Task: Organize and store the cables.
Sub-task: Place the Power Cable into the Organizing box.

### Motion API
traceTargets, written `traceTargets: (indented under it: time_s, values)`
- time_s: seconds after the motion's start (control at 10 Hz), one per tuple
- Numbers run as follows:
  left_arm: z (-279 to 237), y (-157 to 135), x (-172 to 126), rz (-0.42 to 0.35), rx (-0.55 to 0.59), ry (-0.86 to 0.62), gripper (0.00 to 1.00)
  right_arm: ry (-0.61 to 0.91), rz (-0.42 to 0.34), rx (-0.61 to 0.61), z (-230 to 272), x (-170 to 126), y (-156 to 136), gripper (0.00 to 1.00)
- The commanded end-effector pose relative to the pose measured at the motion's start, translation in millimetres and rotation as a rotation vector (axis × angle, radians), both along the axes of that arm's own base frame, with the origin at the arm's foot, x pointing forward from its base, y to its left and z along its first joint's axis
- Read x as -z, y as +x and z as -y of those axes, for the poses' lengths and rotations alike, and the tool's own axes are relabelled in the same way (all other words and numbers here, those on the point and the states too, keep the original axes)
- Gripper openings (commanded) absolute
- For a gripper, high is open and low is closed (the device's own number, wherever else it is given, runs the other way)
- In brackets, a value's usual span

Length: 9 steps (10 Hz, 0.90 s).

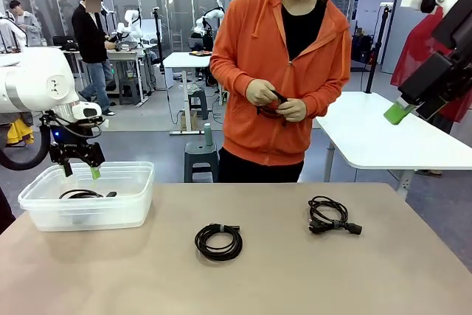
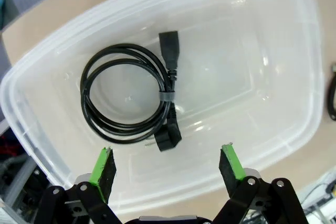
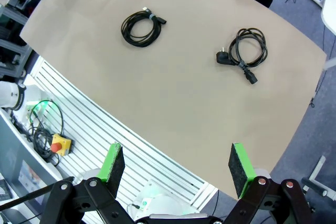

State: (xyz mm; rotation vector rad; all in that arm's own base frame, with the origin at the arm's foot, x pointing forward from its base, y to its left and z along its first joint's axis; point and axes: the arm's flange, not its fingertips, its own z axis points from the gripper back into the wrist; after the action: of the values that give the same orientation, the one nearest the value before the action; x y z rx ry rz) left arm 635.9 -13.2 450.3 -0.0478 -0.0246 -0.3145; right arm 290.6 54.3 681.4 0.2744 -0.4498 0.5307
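Four black cables are lying or being held across the scene. At the far left, a clear plastic tub is sitting on the beige table near its left edge. The tub coil is lying flat on the tub's floor, wound round and cinched by a grey band, with its two plugs pointing out on the same side of the loop. The left gripper is hanging just above the tub's near-left part, its green-padded fingers standing spread wide and gripping nothing. Moving right, the middle coil is resting on the bare tabletop, well apart from the tub, and is also carrying a pale band. Behind it, at the far side of the table, a person in an orange hoodie is standing with both hands at waist height, working a held cable between them. Further right, the loose coil is lying on the table, looser in its loops, with one plug sticking out toward the right edge. At the far right, the right gripper is hovering high above the table, its fingers parted and empty.
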Motion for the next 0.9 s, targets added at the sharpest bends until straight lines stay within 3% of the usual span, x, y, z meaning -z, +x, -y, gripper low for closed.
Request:
traceTargets:
  time_s: [0.0, 0.3, 0.4, 0.5, 0.8]
  values:
    - [4, -58, -26, 0.083, 0.120, 0.008, 1.00, -0.061, -0.033, -0.083, 2, -7, 1, 1.00]
    - [20, -140, -51, 0.132, 0.330, -0.026, 1.00, -0.121, -0.069, -0.173, 7, 5, 31, 1.00]
    - [25, -167, -57, 0.179, 0.377, -0.016, 1.00, -0.193, -0.061, -0.186, 5, 20, 45, 1.00]
    - [29, -173, -53, 0.211, 0.425, -0.020, 1.00, -0.210, -0.051, -0.210, 8, 32, 61, 1.00]
    - [42, -236, -63, 0.304, 0.517, -0.009, 1.00, -0.184, -0.064, -0.404, 14, 76, 91, 1.00]
